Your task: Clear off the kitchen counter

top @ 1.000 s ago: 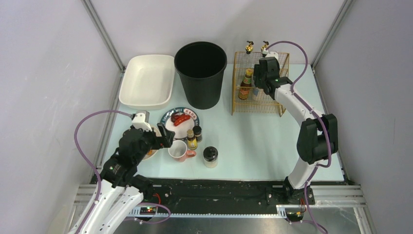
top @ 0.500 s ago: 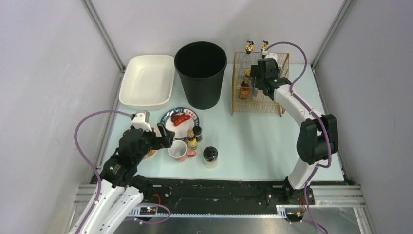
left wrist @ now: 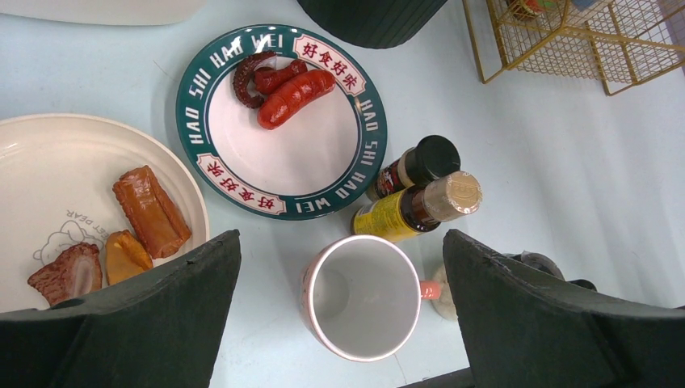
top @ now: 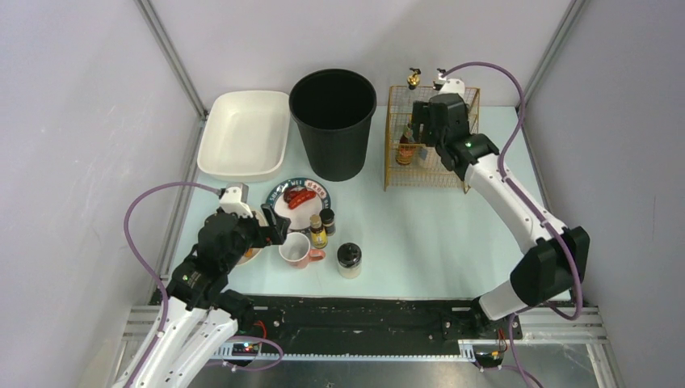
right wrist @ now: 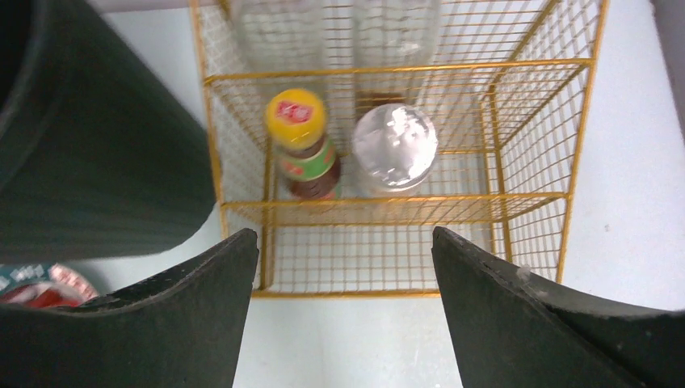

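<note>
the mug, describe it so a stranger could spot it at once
Find the tall black bin at the back of the counter, then the green-rimmed sausage plate before it. Just nearer stands the mug: open, empty, pink-handled, unlike the capped bottles beside it.

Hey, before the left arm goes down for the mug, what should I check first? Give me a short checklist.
1. Left gripper open and empty: ok.
2. Mug upright, nothing inside: ok.
3. Mug lined up under that gripper in its wrist view: ok.
4. Gap between mug and yellow bottle: cannot tell, they look very close.
5. Right gripper open over the rack, far from the mug: ok.
</note>
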Tool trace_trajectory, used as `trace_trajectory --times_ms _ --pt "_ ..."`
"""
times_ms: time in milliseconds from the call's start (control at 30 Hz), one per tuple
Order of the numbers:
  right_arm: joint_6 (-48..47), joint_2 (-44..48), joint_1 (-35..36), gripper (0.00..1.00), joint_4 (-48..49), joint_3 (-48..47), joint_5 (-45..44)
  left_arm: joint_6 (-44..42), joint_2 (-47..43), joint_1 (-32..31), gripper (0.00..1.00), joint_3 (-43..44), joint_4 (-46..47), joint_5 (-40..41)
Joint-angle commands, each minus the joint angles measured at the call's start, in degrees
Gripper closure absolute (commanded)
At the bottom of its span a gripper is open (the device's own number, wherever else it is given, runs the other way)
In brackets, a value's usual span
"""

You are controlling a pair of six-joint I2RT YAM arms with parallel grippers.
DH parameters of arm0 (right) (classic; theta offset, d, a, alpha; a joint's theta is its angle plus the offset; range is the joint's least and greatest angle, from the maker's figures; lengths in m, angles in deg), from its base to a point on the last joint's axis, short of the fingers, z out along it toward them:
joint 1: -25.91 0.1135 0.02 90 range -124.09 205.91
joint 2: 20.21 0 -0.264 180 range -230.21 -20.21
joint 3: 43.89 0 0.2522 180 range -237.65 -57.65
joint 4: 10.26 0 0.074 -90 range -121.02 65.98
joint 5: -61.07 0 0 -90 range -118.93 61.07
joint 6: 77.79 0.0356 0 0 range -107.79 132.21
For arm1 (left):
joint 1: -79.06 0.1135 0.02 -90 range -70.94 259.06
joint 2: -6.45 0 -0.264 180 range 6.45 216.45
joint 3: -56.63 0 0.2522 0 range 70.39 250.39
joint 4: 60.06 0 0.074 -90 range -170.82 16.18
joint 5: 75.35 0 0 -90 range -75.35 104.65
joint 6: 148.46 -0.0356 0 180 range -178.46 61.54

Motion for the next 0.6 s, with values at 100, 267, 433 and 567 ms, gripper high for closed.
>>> trace_trajectory --times_ms 100,267,433,567 --pt "0.9 6.5 8.6 0.17 -6.4 1.4 1.7 0.6 0.6 -0.3 0.02 1.4 0.8 0.0" --pt "1.9 9.3 13.5 0.10 -11.9 1.8 12.3 0.7 0.8 -0.3 0.02 1.4 0.8 0.0" --pt "1.9 10.5 23.2 0.08 -15.2 3.2 12.0 0.6 0.9 -0.3 0.02 1.5 0.7 -0.1" --pt "3.1 9.9 30.5 0.01 -16.7 4.4 10.7 0.7 0.3 -0.3 0.02 1.4 0.7 0.2"
